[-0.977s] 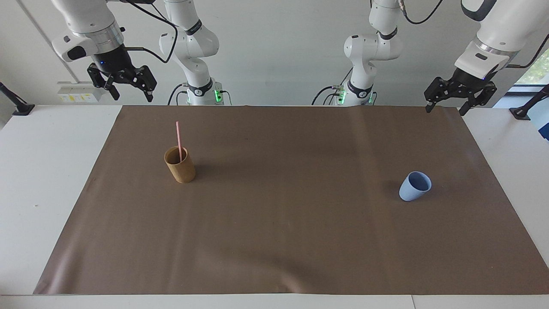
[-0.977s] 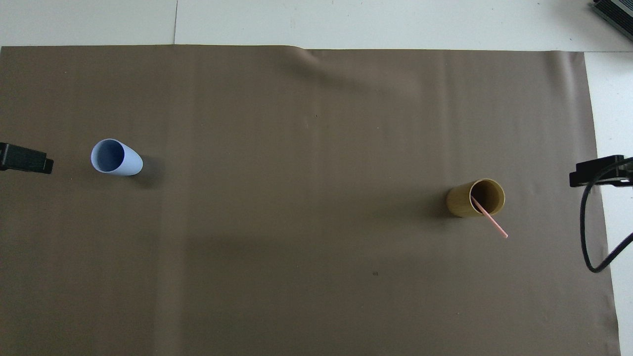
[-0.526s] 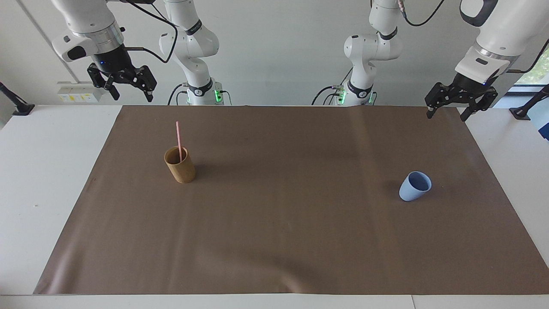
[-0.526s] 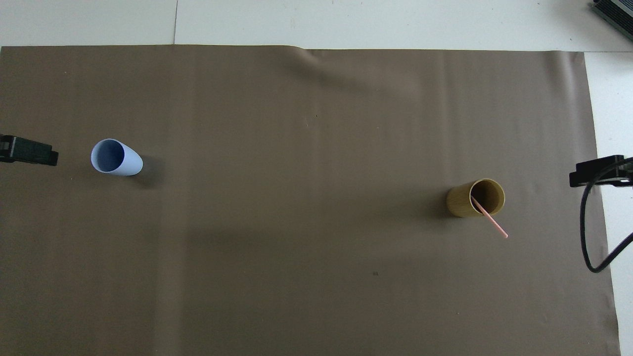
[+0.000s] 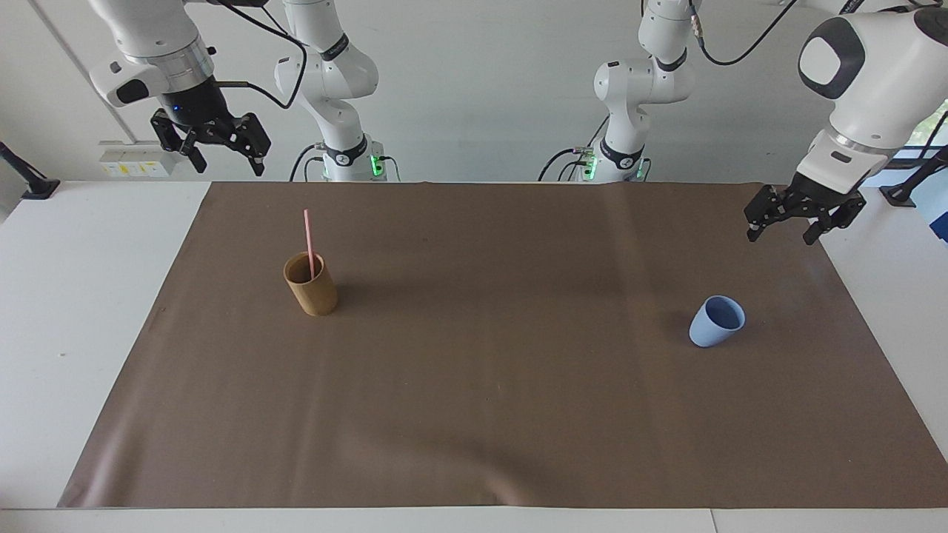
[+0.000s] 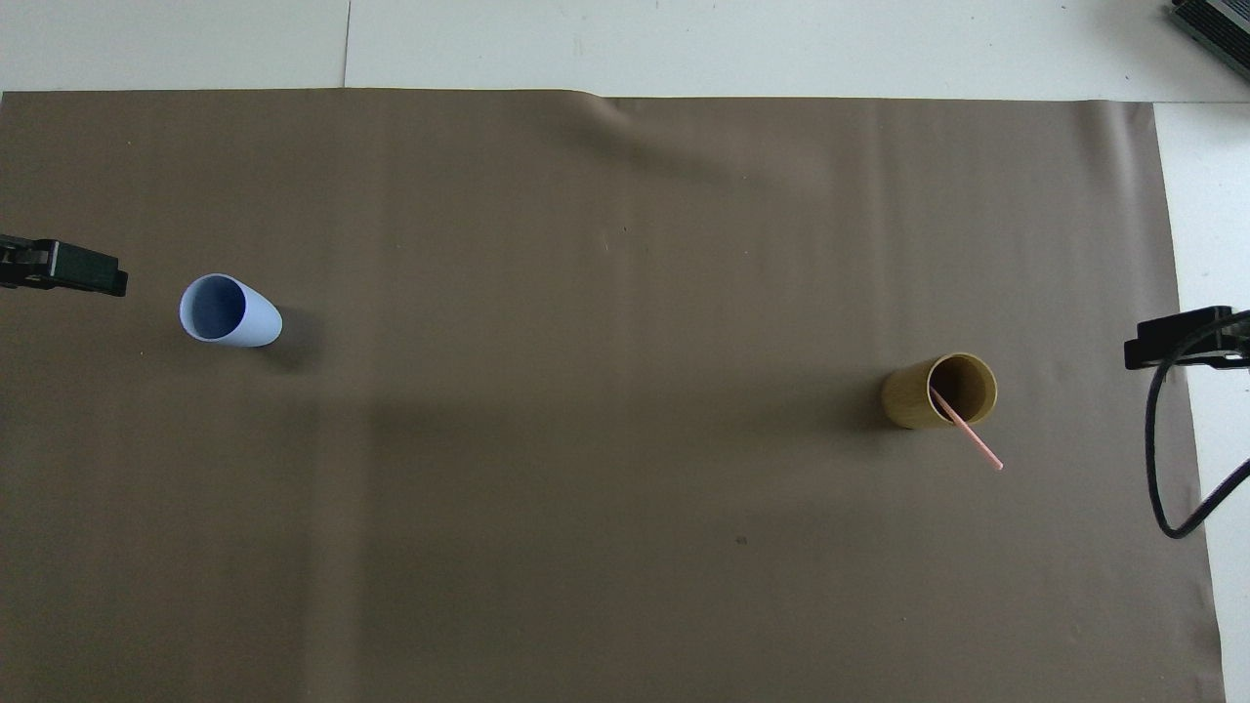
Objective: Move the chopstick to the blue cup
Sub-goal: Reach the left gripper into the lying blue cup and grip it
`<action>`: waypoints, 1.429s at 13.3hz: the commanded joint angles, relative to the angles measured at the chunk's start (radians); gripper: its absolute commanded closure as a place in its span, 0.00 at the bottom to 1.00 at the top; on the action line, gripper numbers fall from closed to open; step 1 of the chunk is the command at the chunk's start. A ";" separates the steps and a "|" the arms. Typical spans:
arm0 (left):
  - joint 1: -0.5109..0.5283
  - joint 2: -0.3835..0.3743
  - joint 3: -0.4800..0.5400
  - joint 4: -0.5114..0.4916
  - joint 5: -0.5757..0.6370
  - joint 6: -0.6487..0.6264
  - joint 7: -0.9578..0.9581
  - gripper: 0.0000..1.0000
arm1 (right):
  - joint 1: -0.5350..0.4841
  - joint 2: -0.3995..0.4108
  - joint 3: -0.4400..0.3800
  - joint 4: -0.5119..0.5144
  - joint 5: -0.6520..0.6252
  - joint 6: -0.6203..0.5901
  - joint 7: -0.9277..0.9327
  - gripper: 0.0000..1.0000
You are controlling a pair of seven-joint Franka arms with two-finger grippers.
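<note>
The pale pink chopstick stands tilted in a tan cylindrical cup toward the right arm's end of the table. The blue cup stands upright and holds nothing, toward the left arm's end. My left gripper hangs open over the mat's edge beside the blue cup, apart from it. One of its fingers shows in the overhead view. My right gripper waits open, raised over the mat's edge at the right arm's end, away from the tan cup.
A brown mat covers most of the white table. A black cable loops from the right gripper over the mat's edge. A dark object lies at the table corner farthest from the robots, at the right arm's end.
My left gripper has come down and moved out over the mat toward the blue cup. The right arm, both cups and the chopstick have not moved.
</note>
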 commanded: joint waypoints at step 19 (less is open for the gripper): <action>0.075 0.196 -0.010 -0.310 -0.177 0.445 0.157 0.69 | 0.054 -0.026 0.000 -0.098 0.002 0.028 -0.012 0.00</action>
